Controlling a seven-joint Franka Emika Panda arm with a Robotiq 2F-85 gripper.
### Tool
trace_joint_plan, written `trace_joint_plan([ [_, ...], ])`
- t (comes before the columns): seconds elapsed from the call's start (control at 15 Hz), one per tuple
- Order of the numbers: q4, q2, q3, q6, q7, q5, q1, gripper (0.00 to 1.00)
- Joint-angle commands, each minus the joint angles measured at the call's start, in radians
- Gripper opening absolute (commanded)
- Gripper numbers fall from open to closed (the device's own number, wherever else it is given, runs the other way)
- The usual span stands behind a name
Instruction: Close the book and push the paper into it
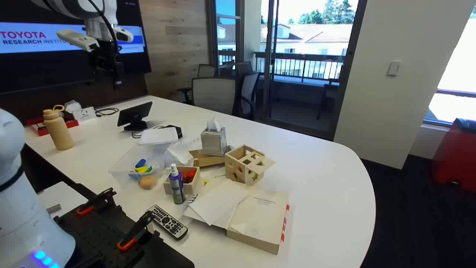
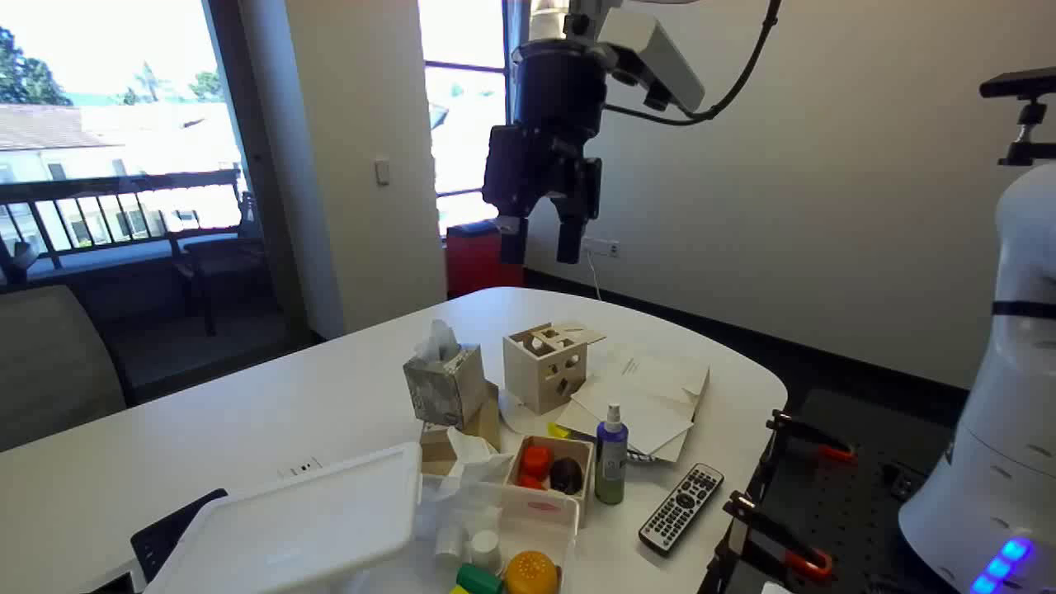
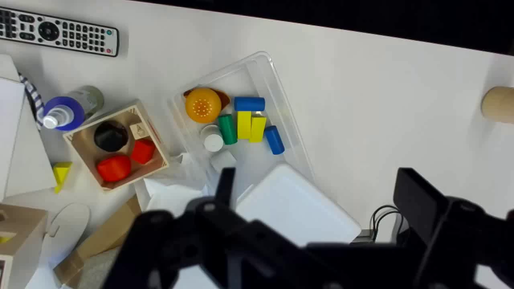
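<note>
The book (image 1: 260, 219) lies open on the table. Its thick cream page block is face up, with red marks along one edge. It (image 2: 660, 375) shows in both exterior views, partly behind the wooden cube in the second. The opened front cover lies flat beside the block with its pale inside up; its dark blue face is hidden. The paper (image 1: 219, 201), a loose white sheet, lies over this cover and against the page block (image 2: 631, 421). In the wrist view the paper (image 3: 9, 120) is cut off at the left edge. My gripper (image 2: 541, 247) is open and empty (image 3: 317, 180), high above the table, away from the book.
A wooden holed cube (image 1: 243, 165), a purple spray bottle (image 1: 176, 186) and a remote (image 1: 168, 222) stand or lie near the book. A wooden box (image 3: 116, 148), clear bin (image 3: 281, 100), white lid (image 3: 297, 204), tissue box (image 2: 445, 384), tan bottle (image 1: 58, 130) and small screen (image 1: 134, 114) are farther along.
</note>
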State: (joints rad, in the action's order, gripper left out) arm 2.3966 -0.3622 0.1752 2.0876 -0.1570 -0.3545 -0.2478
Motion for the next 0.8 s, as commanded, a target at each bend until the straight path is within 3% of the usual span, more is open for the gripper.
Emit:
trace_joint_plan([
  [0.0,-0.002,-0.001,0.009,-0.003,0.003,-0.003,0.010,1.00],
  [0.33,-0.003,-0.001,0.009,-0.003,0.003,-0.003,0.010,1.00],
  [0.53,-0.019,0.052,0.029,0.085,-0.097,0.089,0.061,1.00],
  [0.73,-0.043,0.142,0.046,0.207,-0.233,0.271,0.139,1.00],
])
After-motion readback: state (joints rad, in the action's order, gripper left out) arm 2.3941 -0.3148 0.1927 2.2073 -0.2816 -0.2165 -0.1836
